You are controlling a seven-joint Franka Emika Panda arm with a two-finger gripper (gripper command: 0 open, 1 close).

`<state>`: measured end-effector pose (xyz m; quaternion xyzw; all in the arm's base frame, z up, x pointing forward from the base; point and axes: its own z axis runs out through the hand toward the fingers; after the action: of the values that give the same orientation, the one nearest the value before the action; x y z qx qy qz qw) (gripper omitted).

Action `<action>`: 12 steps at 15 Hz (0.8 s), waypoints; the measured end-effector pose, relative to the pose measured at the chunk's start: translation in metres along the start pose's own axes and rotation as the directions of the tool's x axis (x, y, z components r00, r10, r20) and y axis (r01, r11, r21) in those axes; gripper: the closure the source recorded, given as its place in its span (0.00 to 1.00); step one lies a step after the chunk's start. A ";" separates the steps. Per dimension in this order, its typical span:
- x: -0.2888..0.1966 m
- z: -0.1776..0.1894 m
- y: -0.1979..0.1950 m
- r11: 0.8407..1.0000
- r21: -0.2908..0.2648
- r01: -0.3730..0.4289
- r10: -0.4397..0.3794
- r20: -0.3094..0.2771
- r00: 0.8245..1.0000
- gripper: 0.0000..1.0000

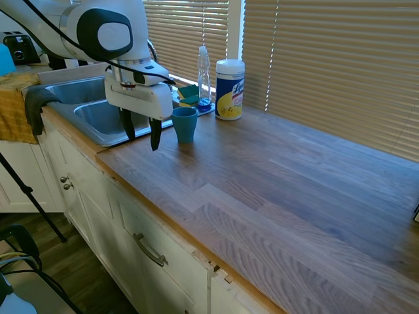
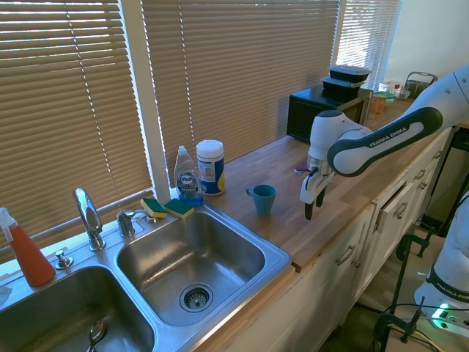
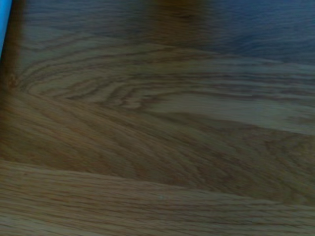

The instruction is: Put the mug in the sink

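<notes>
The small teal-blue mug (image 1: 184,124) (image 2: 263,199) stands upright on the wooden counter, just beside the right-hand rim of the steel sink (image 1: 91,134) (image 2: 278,253). My gripper (image 1: 142,142) (image 2: 314,211) hangs a little above the counter, between the mug and the counter's front edge. It points down, it is open, and there is nothing between its fingers. It does not touch the mug. The wrist view is mostly wood grain, with a teal sliver (image 3: 4,24) at one edge.
Behind the mug stand a white-and-yellow wipes canister (image 1: 230,89) and a dish soap bottle (image 1: 204,75), with sponges (image 2: 168,207) on the sink's back ledge. The faucet (image 2: 88,216) rises between the bowls. A yellow towel (image 1: 16,104) drapes over the far counter. A microwave (image 2: 322,110) sits far along the counter.
</notes>
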<state>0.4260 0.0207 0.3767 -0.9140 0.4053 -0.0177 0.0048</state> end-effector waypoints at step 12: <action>0.028 -0.042 -0.018 0.990 0.118 -0.079 0.082 -0.019 0.996 0.00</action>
<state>0.4565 0.0123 0.4194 -0.8947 0.4403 -0.0522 0.0542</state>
